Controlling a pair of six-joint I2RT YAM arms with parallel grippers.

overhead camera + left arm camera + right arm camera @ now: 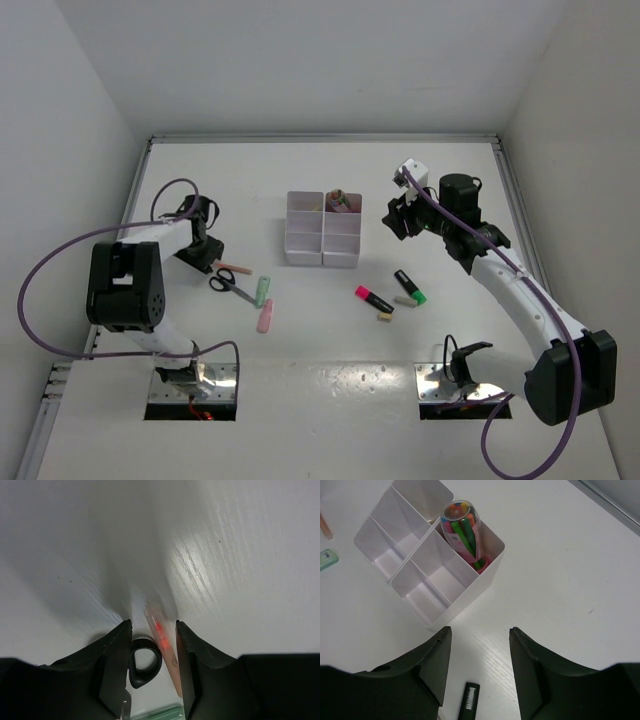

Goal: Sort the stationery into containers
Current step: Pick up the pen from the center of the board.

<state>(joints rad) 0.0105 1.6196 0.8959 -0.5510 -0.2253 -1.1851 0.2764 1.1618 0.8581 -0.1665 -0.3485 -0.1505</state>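
Observation:
The white organizer tray (304, 240) stands mid-table; its far right compartment holds a clear tube of coloured pens (338, 200). My left gripper (205, 252) is open and low over the table. In the left wrist view (153, 625) its fingers straddle a beige-pink pencil (167, 650) and the black scissors' handle ring (145, 664). The scissors (228, 282), a green stick (262, 290) and a pink stick (265, 317) lie near it. My right gripper (400, 215) is open and empty, raised right of the tray (470, 597). A black highlighter (470, 703) lies below it.
A pink highlighter (374, 298), a green-and-black highlighter (409, 286) and a small beige eraser (384, 317) lie right of centre. White walls close the table on the left, back and right. The green stick's end shows in the left wrist view (157, 713).

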